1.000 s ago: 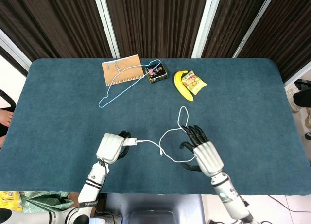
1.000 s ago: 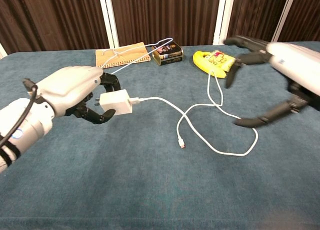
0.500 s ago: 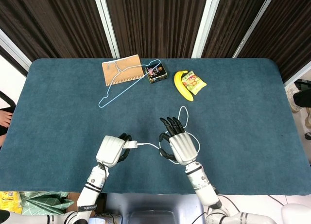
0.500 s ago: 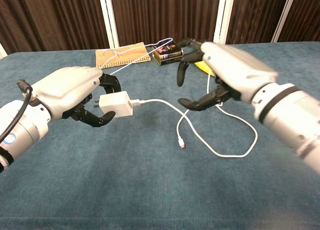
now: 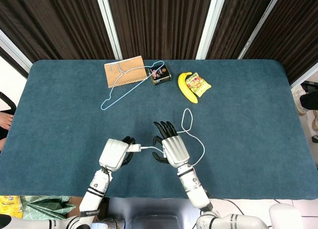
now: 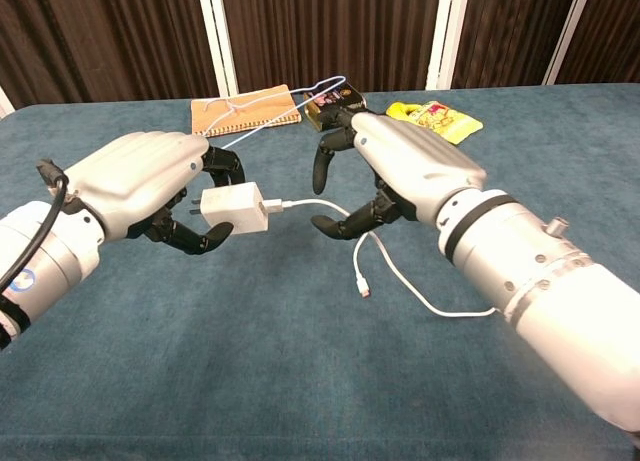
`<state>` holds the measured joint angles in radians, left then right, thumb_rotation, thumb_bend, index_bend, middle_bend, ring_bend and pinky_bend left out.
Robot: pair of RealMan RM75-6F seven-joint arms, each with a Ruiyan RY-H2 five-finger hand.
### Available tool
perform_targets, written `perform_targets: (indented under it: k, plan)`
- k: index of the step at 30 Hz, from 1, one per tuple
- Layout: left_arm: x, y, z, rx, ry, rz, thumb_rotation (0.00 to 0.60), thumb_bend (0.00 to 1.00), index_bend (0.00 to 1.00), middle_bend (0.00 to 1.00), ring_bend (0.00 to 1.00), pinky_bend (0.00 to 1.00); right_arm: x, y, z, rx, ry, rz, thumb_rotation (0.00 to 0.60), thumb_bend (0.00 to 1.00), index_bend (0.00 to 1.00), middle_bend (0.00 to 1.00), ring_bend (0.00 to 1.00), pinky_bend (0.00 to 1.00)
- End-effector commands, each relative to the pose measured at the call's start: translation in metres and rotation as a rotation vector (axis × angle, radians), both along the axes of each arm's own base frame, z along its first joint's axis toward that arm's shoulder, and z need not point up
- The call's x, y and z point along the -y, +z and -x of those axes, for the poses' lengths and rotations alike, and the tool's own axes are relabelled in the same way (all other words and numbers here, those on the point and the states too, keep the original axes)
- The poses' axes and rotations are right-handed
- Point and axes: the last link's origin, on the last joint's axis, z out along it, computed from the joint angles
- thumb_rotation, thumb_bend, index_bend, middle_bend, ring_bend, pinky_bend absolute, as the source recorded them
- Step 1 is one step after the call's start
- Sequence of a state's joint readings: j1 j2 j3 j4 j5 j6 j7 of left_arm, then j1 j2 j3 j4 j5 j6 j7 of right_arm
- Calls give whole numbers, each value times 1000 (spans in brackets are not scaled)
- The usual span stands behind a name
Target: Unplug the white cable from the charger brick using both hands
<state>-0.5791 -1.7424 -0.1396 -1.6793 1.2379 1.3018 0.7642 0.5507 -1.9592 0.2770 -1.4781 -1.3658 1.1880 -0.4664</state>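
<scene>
I see the white charger brick (image 6: 232, 206) lifted off the worktop, prongs pointing left, with the white cable (image 6: 400, 276) still plugged into its right end. The cable loops across the blue surface, its free connector apparently lying flat.

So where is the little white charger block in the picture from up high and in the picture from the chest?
Head view: the charger is low and left of centre, held in the left hand.
Chest view: the charger is left of centre at mid height, in the left hand.
Shared landmark: the white cable leaves the charger toward the right hand.
</scene>
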Motion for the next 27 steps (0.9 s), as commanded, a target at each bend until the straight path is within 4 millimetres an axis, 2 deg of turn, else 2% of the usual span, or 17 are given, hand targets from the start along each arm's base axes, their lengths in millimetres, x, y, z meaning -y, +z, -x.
perform_targets:
  k: [1,12,22,27]
  plan:
    - [1,0,-1,1,-3,0,600,668,717,762,1000,1000,2,-3,-4,11,-7,4,600,402,629,171,0,0]
    - [4,0,-3,1,-14,3,600,665,717,769,1000,1000,3,-16,-15,43,-19,-27,600,402,629,175,0,0]
    - [5,1,-3,3,-16,5,600,666,717,769,1000,1000,-1,-20,-24,64,-8,-42,600,403,637,181,0,0]
    - [6,0,-4,5,-24,6,600,667,718,770,1000,1000,-1,-22,-25,68,-6,-43,600,439,644,185,0,0]
